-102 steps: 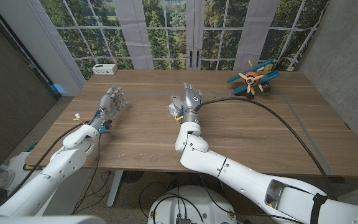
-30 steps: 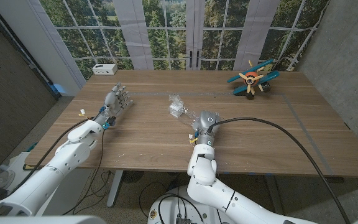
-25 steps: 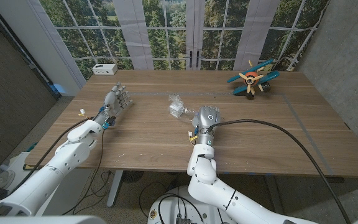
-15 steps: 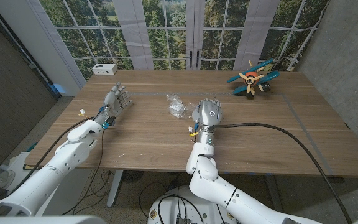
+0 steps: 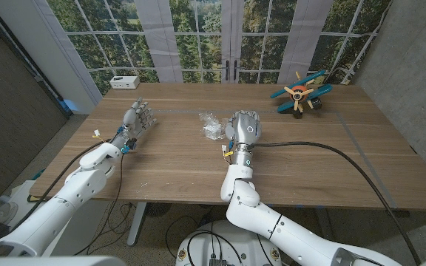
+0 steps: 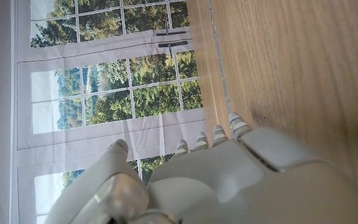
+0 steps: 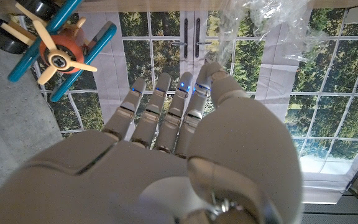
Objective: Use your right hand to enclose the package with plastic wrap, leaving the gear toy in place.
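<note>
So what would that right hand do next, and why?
Probably ease left toward the clear plastic wrap and close on it: the right hand stands beside the crumpled bundle with fingers curled, holding nothing. The toy plane sits far off, untouched.

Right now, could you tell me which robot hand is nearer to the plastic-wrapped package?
The right. The right robot hand sits just beside the plastic-wrapped package, while the left robot hand stands well off on its other side.

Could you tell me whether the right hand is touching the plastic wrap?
Cannot tell. In the head view the right hand sits right beside the plastic wrap, with no clear gap or contact visible; the right wrist view shows the wrap beyond the fingertips.
</note>
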